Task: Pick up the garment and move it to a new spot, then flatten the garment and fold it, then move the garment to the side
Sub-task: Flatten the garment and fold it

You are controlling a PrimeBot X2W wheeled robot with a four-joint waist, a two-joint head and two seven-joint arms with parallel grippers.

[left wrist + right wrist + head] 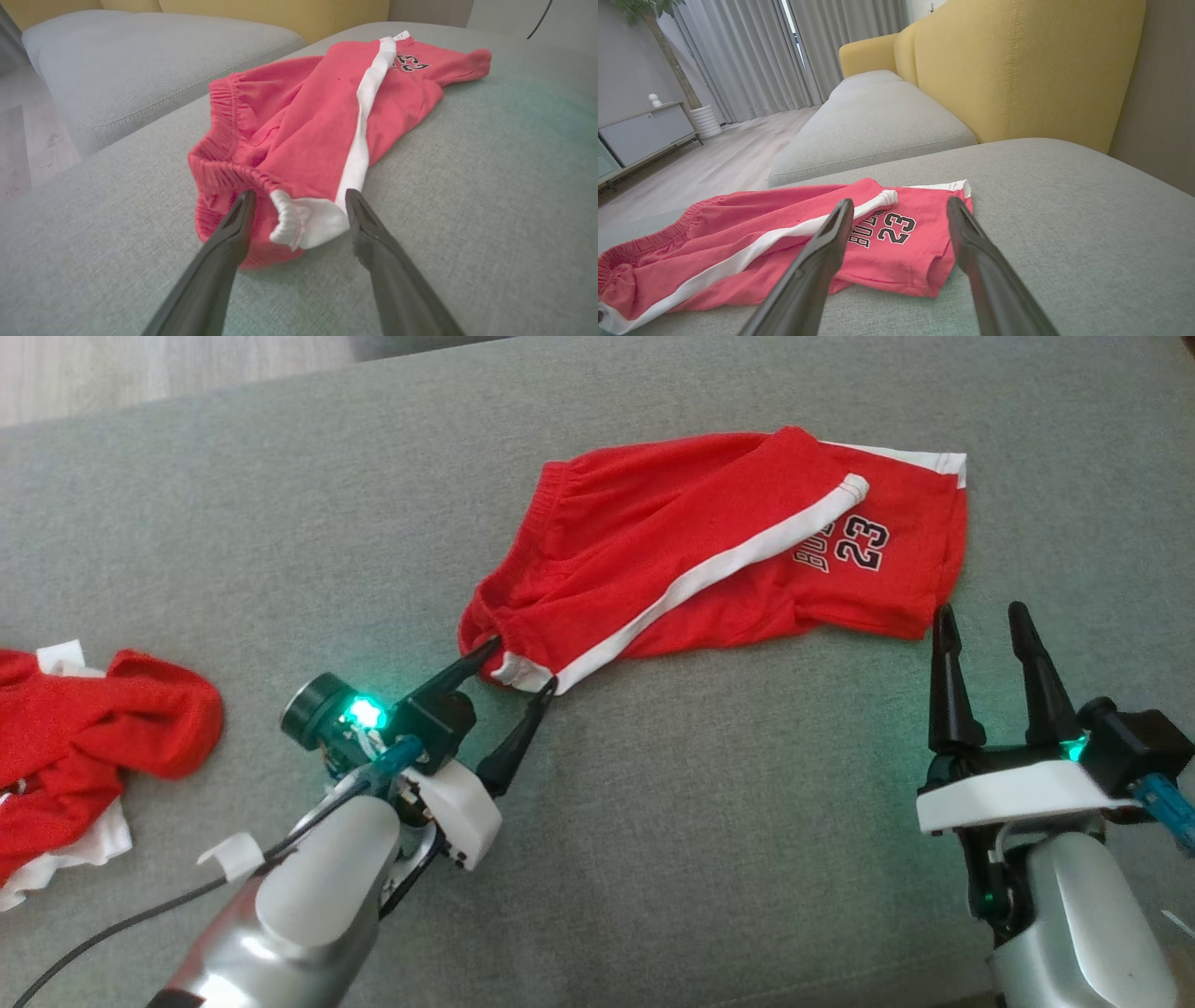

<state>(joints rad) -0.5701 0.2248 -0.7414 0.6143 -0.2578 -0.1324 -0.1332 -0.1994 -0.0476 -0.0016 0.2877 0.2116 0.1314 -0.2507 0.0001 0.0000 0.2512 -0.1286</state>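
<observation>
From the head camera I see the red shorts [709, 551] lying spread on the grey cushion [700, 821], toward its far side, with the waistband [541, 523] facing the cushion's left and the "23" print toward its right. My left gripper [523, 663] sits at the near-left corner of the shorts, its fingers apart with one on either side of that corner and not closed on it. My right gripper [980, 610] stands over the cushion's right part, just beside the near leg hem, fingers apart and holding nothing. A second red garment [103, 719] lies crumpled at the cushion's left edge, well apart from the shorts.

On the left wrist camera, the left gripper [299, 192] has its two fingers wide, and the white end of the waistband lies between them. The shorts [308, 126] stretch away across the cushion [490, 186], a white stripe [369, 98] running their length.

On the right wrist camera, the right gripper [899, 201] points at the printed leg, fingers spread just beside its hem; I can't tell whether they touch it. The shorts [738, 210] lie flat on the cushion [1064, 224], and a yellow backrest [1017, 70] rises beyond the cushion.
</observation>
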